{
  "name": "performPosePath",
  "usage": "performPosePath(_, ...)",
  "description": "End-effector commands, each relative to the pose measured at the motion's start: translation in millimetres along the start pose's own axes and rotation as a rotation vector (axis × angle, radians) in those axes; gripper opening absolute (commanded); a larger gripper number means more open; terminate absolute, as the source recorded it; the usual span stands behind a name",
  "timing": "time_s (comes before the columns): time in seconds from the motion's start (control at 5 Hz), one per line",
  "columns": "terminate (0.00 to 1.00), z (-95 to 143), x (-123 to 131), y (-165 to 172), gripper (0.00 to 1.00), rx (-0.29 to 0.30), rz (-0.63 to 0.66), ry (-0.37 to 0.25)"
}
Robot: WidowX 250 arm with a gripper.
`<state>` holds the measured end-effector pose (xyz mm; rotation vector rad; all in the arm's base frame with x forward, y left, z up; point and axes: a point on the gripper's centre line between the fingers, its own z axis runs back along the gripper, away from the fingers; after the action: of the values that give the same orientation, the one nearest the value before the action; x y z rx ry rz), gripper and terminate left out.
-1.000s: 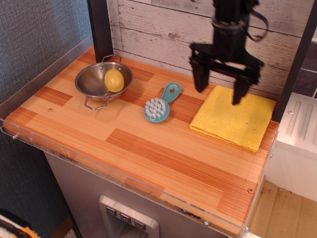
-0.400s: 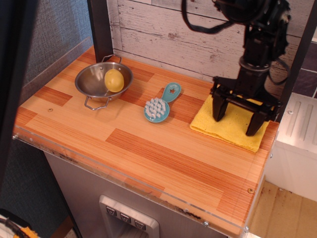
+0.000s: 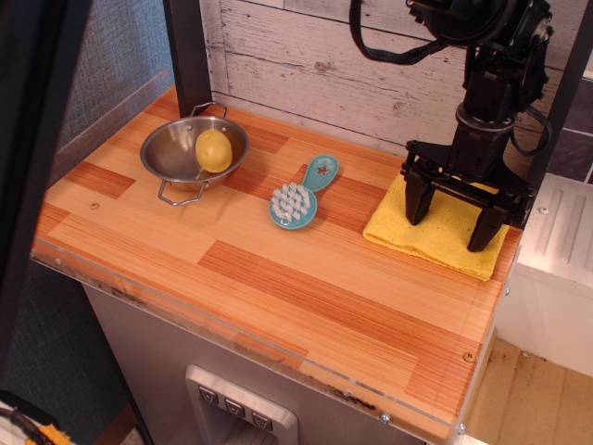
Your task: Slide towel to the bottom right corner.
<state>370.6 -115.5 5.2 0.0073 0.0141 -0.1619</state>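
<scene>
Towel, mustard yellow and folded flat, lay at the right side of the frame on the striped tabletop, close to the whitewashed plank wall behind it and to the tabletop's right edge. The black claw stood directly over the towel with its two fingers spread apart and pointing down; the fingertips met the cloth, one toward the towel's left portion and the other near its right edge. No part of the cloth was pinched between them. The bottom right corner of the tabletop, edged by clear acrylic and marked by a small screw, lay well below the towel in the frame, with bare wood between the two. Left of the towel, at frame centre, a teal brush rested bristles up. Farther left, in the upper left area, a steel bowl with wire handles held a small yellow fruit.
</scene>
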Motion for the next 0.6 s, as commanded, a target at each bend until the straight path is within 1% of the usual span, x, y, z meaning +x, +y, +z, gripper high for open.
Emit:
performPosePath(0.0,0.00,18.8,-47.5,-18.5,1.00,-0.085,-0.020,-0.013)
performPosePath(0.2,0.00,26.9,-79.6,-28.9,1.00,-0.100,-0.044,-0.020)
performPosePath(0.4,0.00,28.1,-103.3,-37.0,1.00,-0.103,-0.064,-0.011)
